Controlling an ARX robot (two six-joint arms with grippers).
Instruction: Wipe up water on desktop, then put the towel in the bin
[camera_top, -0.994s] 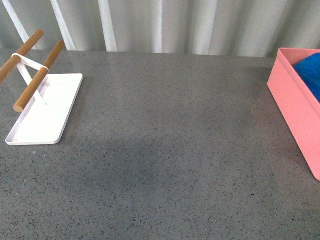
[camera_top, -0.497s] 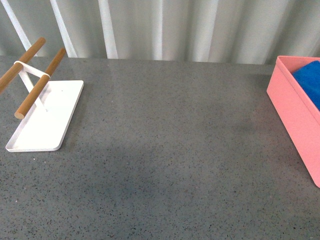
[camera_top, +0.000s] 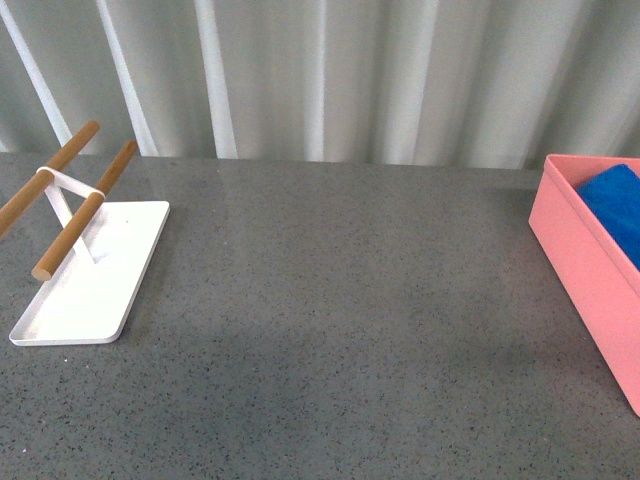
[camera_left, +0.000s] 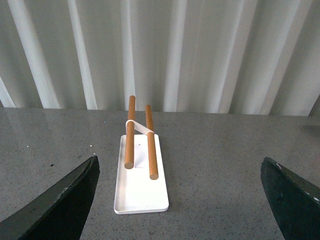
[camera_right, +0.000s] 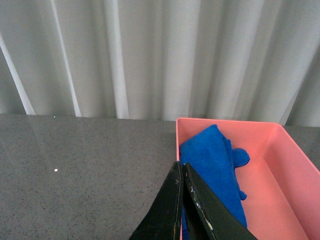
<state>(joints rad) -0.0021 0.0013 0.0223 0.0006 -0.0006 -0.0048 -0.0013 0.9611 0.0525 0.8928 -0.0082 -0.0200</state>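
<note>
The blue towel (camera_top: 615, 205) lies inside the pink bin (camera_top: 585, 280) at the right edge of the front view. In the right wrist view the towel (camera_right: 212, 165) lies bunched along one wall of the bin (camera_right: 277, 170). My right gripper (camera_right: 181, 172) is shut and empty, raised above the bin's near wall. My left gripper (camera_left: 180, 175) is open and empty, its dark fingers (camera_left: 65, 200) wide apart above the grey speckled desktop (camera_top: 340, 300). Neither gripper shows in the front view. No water shows on the desktop.
A flat white tray (camera_top: 90, 270) with two wooden bars (camera_top: 85, 210) stands at the left of the desktop; it also shows in the left wrist view (camera_left: 140, 180). A white pleated curtain (camera_top: 320, 80) hangs behind the desktop's far edge.
The front view has tilted upward: the tray, the bin and the desktop's far edge sit lower in the picture and more curtain shows. Nothing on the desktop has moved.
</note>
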